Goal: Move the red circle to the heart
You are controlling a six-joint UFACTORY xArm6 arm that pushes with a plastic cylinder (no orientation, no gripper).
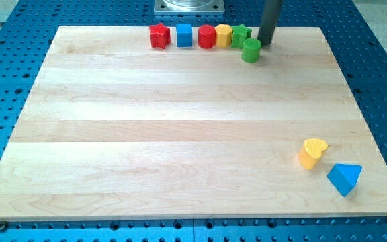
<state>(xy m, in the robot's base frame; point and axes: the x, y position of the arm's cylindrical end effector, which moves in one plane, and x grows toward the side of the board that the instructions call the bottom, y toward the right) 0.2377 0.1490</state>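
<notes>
The red circle (207, 36) stands in a row of blocks along the view's top edge of the board. The yellow heart (312, 152) lies far off at the view's lower right. My tip (265, 44) is at the view's top, just right of the green circle (250, 50) and right of the row, apart from the red circle.
The row holds a red star (158, 35), a blue cube (184, 35), a yellow block (223, 34) and a green star-like block (240, 34). A blue triangle (345, 178) lies next to the heart. The wooden board (180, 134) rests on a blue perforated table.
</notes>
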